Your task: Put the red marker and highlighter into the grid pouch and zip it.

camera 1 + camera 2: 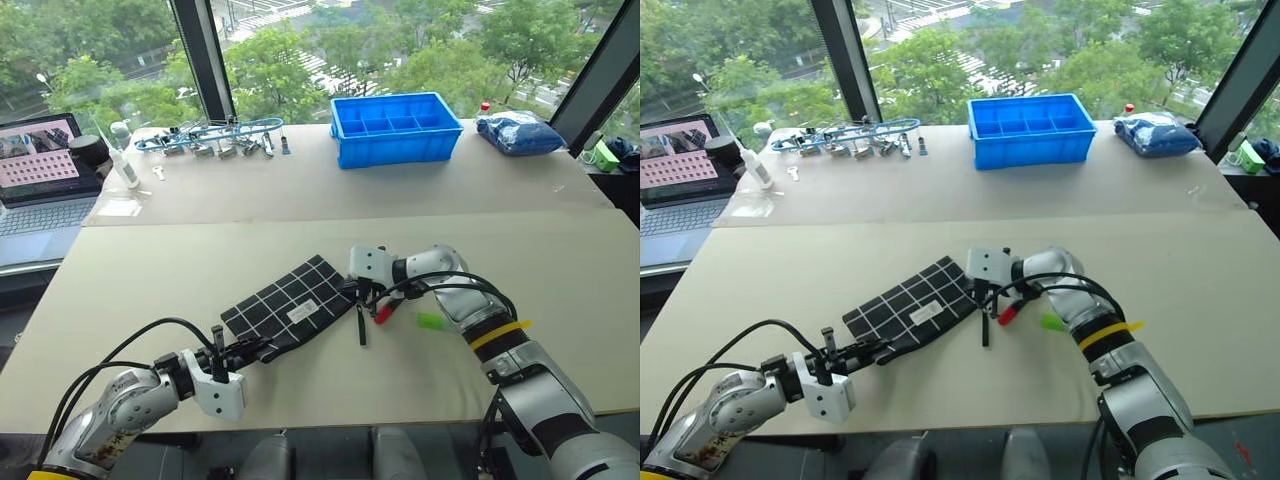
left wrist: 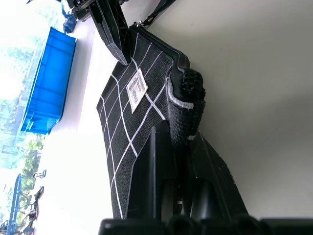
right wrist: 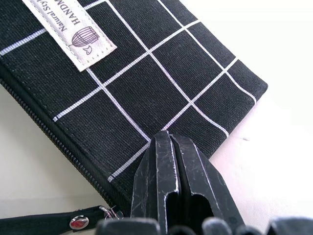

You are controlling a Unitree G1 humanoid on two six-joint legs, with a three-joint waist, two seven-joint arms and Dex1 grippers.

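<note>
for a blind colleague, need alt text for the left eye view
The left gripper is shut on the near corner of the grid pouch on a tan table, while the shut right gripper presses its far end; the red marker and highlighter lie beside it.

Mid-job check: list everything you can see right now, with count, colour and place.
grid pouch: one, black with white lines, table centre
red marker: one, red, right of pouch
highlighter: one, light green, right of marker
bin: one, blue, far table
laptop: one, far left
bag: one, blue, far right
left gripper: shut on pouch's near corner
right gripper: shut, at pouch's zipper end
</note>
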